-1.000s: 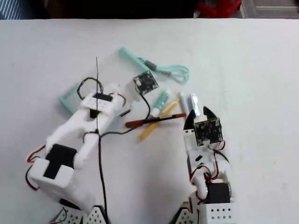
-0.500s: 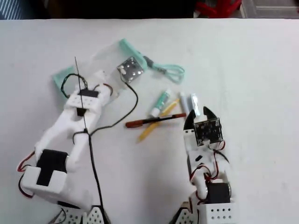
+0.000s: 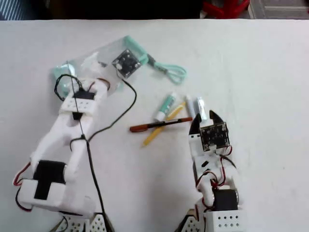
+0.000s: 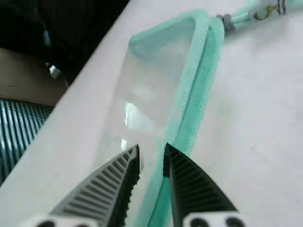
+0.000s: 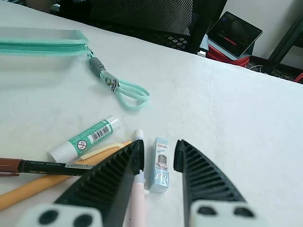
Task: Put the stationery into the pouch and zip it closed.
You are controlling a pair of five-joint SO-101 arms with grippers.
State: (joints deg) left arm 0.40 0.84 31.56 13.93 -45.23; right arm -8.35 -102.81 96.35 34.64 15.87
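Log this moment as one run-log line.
left gripper: open over pouch edge | right gripper: open near small blue box | stationery: on table, outside pouch

The high camera looked almost straight down on the white table (image 3: 270, 72), far enough off to take in both arms whole, with their bases at the near edge and a dark room along the far one. The left wrist camera sat just behind the left gripper (image 4: 151, 149), very near the pouch (image 4: 156, 85), facing along the fingers toward the table's edge. The right wrist camera sat low behind the right gripper (image 5: 158, 146), looking across the table at a shallow slant toward a chair (image 5: 142, 19). All three views shared the pouch and its strap (image 5: 128, 92). The high and right wrist views also shared the glue stick (image 5: 83, 138) and pen (image 5: 42, 166).
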